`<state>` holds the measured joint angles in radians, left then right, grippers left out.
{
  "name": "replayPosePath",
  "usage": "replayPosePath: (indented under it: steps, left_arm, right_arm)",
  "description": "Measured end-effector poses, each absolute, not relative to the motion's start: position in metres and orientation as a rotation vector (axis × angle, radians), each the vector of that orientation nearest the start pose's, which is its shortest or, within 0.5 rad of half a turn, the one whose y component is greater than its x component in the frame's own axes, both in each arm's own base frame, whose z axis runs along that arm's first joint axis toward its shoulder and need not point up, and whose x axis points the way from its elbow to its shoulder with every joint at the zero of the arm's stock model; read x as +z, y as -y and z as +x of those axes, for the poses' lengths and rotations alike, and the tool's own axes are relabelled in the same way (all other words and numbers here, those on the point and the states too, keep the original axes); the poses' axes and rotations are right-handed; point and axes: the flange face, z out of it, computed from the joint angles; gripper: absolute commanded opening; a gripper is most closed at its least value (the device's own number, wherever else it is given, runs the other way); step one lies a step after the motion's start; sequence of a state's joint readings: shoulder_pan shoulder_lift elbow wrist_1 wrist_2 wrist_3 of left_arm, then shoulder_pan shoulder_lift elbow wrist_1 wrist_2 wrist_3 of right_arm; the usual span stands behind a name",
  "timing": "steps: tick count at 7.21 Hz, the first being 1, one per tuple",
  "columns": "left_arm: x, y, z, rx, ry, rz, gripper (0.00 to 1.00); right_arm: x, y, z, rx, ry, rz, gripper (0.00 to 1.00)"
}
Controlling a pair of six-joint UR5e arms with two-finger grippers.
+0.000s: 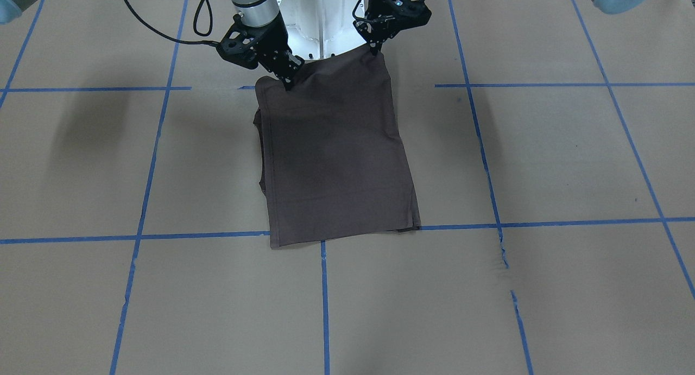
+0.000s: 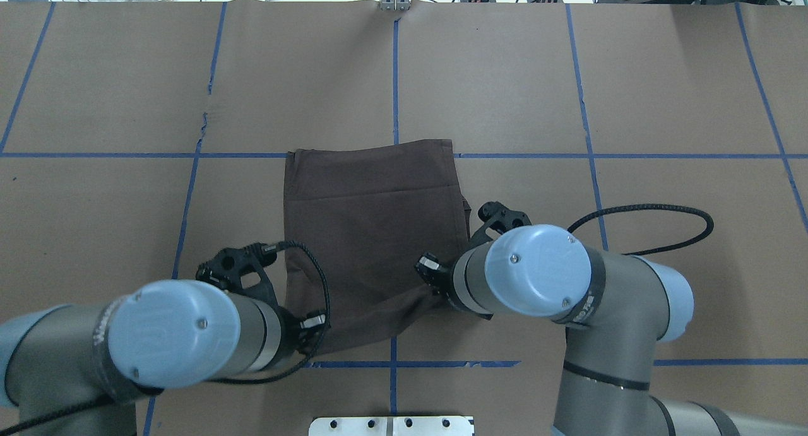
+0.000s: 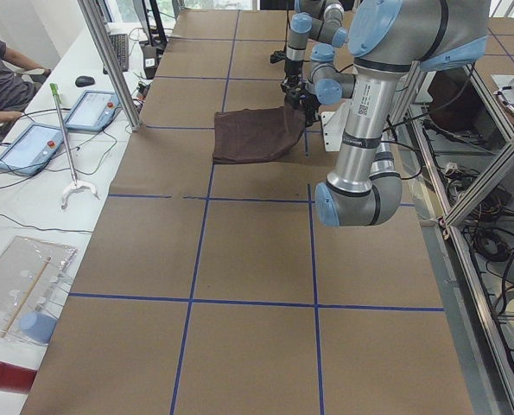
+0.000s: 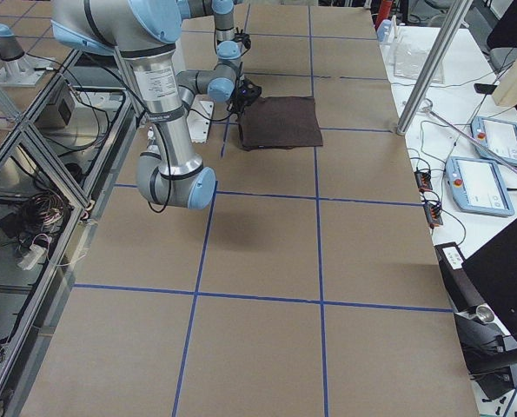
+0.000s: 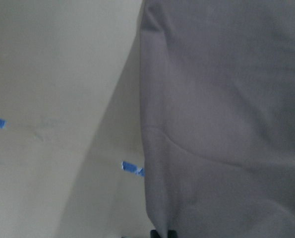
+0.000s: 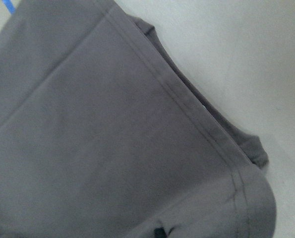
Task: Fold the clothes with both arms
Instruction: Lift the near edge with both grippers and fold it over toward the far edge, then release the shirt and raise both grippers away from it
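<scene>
Beside the pedestal (image 1: 310, 25), left claw (image 1: 374, 50) and right claw (image 1: 288, 83) grip T-shirt (image 1: 336, 158) corners

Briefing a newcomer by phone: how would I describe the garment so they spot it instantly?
On the brown table gridded with blue tape, look just in front of the white pedestal. The T-shirt lies there, a dark brown folded rectangle with two corners pinched by the left end effector and right end effector.

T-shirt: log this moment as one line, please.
T-shirt: folded rectangle, far end on table | left gripper: pinching robot-side corner, raised | right gripper: pinching other robot-side corner, raised
</scene>
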<state>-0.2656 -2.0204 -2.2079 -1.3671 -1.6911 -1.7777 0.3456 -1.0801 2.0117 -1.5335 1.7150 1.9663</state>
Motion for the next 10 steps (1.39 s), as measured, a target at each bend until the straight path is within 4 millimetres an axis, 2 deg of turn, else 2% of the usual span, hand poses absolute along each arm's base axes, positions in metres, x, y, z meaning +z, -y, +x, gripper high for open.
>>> replayPosePath:
  steps: [2, 4, 5, 6, 7, 8, 9, 10]
  left_arm:
    - [0.180, 0.331, 0.450, -0.443, -0.876, -0.027, 0.00]
    - [0.191, 0.402, 0.452, -0.481, -0.863, 0.035, 0.00]
    - [0.206, 0.428, 0.460, -0.499, -0.863, 0.051, 0.00]
    - [0.220, 0.445, 0.468, -0.511, -0.866, 0.060, 0.00]
    - [0.228, 0.453, 0.473, -0.515, -0.868, 0.064, 0.00]
    - [0.231, 0.456, 0.475, -0.517, -0.869, 0.065, 0.05]
    - [0.233, 0.459, 0.474, -0.522, -0.870, 0.068, 0.99]
    - [0.235, 0.470, 0.473, -0.530, -0.867, 0.079, 1.00]
  right_arm:
    - [0.189, 0.370, -0.512, 0.639, 1.021, -0.106, 0.00]
    - [0.184, 0.427, -0.533, 0.674, 1.021, -0.068, 0.00]
    - [0.188, 0.446, -0.543, 0.688, 1.000, -0.060, 0.00]
    - [0.195, 0.458, -0.549, 0.700, 0.982, -0.057, 0.00]
    - [0.200, 0.465, -0.551, 0.707, 0.971, -0.058, 0.00]
    - [0.203, 0.471, -0.550, 0.713, 0.964, -0.065, 0.27]
    - [0.205, 0.480, -0.553, 0.717, 0.953, -0.070, 0.99]
    - [0.205, 0.502, -0.565, 0.723, 0.926, -0.064, 1.00]
